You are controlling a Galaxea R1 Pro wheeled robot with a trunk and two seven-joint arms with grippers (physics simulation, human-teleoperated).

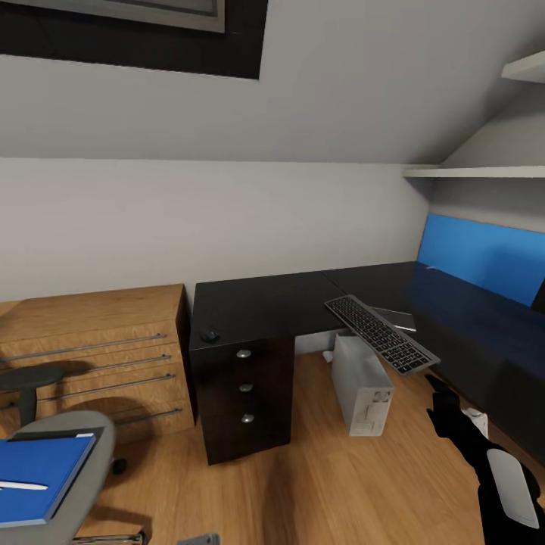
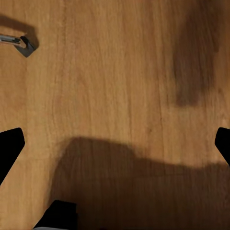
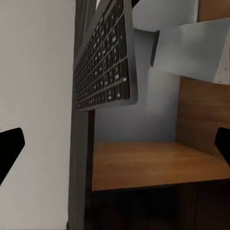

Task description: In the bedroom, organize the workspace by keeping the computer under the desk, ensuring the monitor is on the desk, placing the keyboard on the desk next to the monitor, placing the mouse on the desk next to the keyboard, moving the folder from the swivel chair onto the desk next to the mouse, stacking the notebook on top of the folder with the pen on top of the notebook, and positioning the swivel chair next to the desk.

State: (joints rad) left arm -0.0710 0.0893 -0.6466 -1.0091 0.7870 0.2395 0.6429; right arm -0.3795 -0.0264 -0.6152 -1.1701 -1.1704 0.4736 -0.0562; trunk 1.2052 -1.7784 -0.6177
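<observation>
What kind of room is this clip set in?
Probably a home office corner in an attic-style room: an L-shaped black desk with a keyboard overhanging its edge, a computer tower on the wood floor, and a swivel chair holding a blue folder.

Home office nook in an attic-type room w/ sloped ceiling (image 1: 341,91) & wood floor (image 1: 318,469); L-shaped black desk (image 1: 265,303), keyboard (image 1: 381,333), computer (image 1: 363,382), swivel chair (image 1: 83,446), wood drawer chest (image 1: 98,341), wall shelves (image 1: 473,172).

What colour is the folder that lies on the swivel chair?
Bright blue; the folder shows best in the head view.
</observation>
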